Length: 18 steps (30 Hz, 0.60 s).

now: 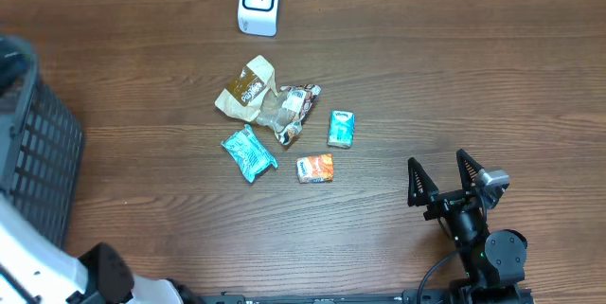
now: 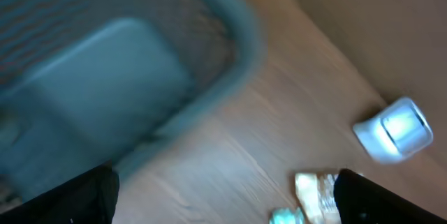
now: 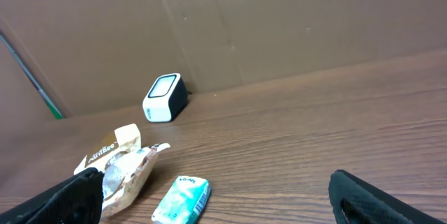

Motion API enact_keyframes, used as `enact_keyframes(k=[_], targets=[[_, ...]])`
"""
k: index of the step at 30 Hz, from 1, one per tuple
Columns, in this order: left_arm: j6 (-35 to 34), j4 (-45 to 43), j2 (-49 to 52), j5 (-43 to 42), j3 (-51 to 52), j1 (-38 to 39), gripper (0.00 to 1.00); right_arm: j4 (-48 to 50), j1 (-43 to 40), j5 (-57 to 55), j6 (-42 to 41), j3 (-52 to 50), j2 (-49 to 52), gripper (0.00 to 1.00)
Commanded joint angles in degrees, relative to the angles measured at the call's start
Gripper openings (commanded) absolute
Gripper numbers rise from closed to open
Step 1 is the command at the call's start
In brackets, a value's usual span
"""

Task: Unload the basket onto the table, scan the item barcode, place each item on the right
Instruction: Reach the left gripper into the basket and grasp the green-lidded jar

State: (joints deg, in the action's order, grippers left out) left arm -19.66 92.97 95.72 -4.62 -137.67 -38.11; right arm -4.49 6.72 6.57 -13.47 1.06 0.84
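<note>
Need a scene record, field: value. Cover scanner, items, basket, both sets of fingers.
scanner: white scanner, far side, apart from the items
items: tan packet, clear wrapper, teal pouch, teal box, orange packet, clustered mid-scene
basket: dark basket, left edge
left fingers: open, nothing between; view blurred
right fingers: open, empty, right of the items

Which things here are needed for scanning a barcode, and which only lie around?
For the job: scanner, tan bag, clear wrapper, teal pouch, teal box, orange packet.
Lying about: basket, probably.
</note>
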Motion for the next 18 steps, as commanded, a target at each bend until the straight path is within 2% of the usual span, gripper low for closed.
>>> enact_keyframes(k=[1,5,9,18], targets=[[-6.6,-0.2,-0.9,0.2,-0.2,-12.3,1.0,0.2,-0.3,-0.5,0.0,-0.6,-0.6,1.0],[-6.8,-0.2,1.1,1.1,3.8,-20.6,1.0,0.2,-0.3,-0.5,0.0,-0.6,-0.6,1.0],[-6.5,-1.8,1.8,5.6,14.2,-25.5,1.0,0.2,-0.3,-0.5,0.0,-0.6,-0.6,1.0],[-4.8,-15.8,1.8,13.1,35.5,-29.5,1.0,0.2,-0.3,-0.5,0.0,-0.6,-0.6,1.0]])
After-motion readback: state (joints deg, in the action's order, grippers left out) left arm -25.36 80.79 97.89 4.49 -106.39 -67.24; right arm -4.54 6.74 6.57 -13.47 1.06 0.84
